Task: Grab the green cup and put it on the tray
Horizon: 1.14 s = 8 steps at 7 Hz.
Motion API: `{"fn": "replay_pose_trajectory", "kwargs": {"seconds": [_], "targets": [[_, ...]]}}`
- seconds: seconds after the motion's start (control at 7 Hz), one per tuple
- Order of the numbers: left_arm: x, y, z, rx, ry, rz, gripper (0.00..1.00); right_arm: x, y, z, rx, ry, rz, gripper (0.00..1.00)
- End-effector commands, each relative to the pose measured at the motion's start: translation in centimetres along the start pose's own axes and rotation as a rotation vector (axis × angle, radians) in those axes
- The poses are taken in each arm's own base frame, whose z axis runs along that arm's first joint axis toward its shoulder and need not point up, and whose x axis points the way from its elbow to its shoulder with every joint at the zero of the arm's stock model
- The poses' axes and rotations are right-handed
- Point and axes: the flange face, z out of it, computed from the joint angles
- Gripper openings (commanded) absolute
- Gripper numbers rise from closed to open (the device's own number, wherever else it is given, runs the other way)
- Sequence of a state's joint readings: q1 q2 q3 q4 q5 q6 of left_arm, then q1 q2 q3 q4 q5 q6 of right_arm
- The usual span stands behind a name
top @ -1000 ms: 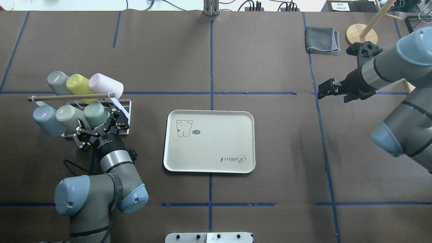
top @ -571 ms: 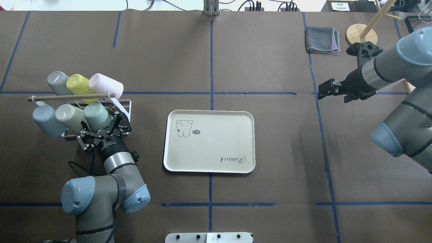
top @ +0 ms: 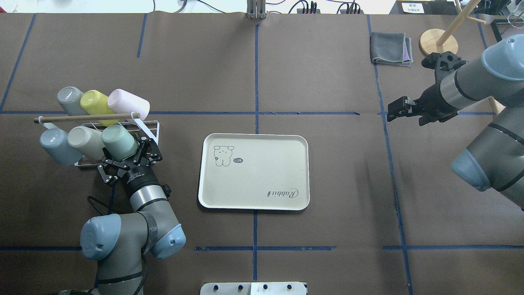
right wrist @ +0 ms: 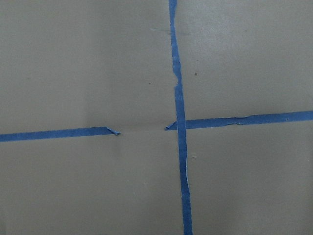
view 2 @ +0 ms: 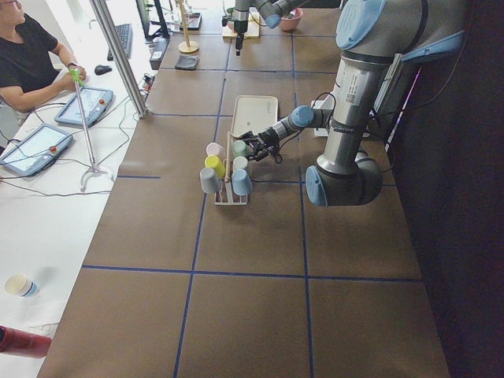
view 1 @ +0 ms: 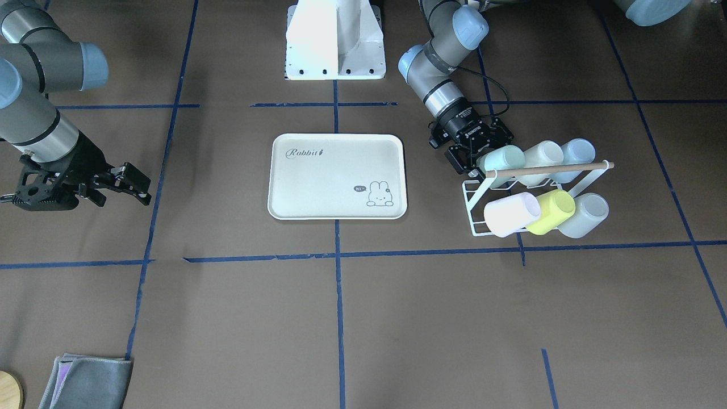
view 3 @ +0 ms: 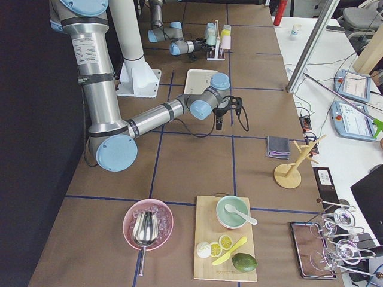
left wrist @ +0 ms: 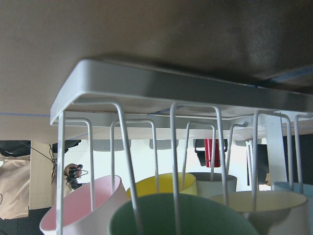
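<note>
Green cup (left wrist: 178, 215) cut off by wrist view's bottom edge; grip contact unclear.

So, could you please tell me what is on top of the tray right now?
Nothing rests on the tray; only its printed bunny and "Rabbit" script show. No part is covered.

Brown table with blue tape grid

The table (top: 327, 61) is brown, crossed by blue tape lines (top: 256, 78). A tray (top: 254, 172) lies near its middle. A white wire rack (top: 149, 127) stands to the left of the tray. At the far right lie a folded grey cloth (top: 390, 49) and a round wooden stand base (top: 438, 41).
</note>
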<state>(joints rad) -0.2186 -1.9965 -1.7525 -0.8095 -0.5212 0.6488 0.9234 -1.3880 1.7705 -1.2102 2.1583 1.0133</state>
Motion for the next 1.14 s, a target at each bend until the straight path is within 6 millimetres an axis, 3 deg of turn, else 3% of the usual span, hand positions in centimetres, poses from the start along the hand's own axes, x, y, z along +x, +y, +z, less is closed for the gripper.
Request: {"fn": "replay_pose_trajectory", "kwargs": {"seconds": [0.0, 0.14, 0.29, 0.57, 1.0], "targets": [[-0.8, 1.6, -0.5, 0.013, -0.007, -0.001, 0.48, 0.0, 0.1, 0.1, -0.001, 0.000, -0.001, 1.00], [-0.9, 1.8, -0.5, 0.014, -0.008, 0.000, 0.29, -0.1, 0.0, 0.0, -0.001, -0.001, 0.002, 1.00], [-0.9, 2.0, -0.4, 0.014, -0.007, -0.004, 0.24, -0.1, 0.0, 0.0, 0.001, 0.000, 0.002, 1.00], [-0.4, 3.5, -0.4, 0.018, -0.015, -0.027, 0.19, -0.1, 0.0, 0.0, 0.002, 0.001, 0.004, 1.00], [0.3, 3.5, -0.1, 0.011, -0.014, -0.023, 0.18, -0.1, 0.0, 0.0, 0.001, -0.001, 0.005, 1.00]]}}
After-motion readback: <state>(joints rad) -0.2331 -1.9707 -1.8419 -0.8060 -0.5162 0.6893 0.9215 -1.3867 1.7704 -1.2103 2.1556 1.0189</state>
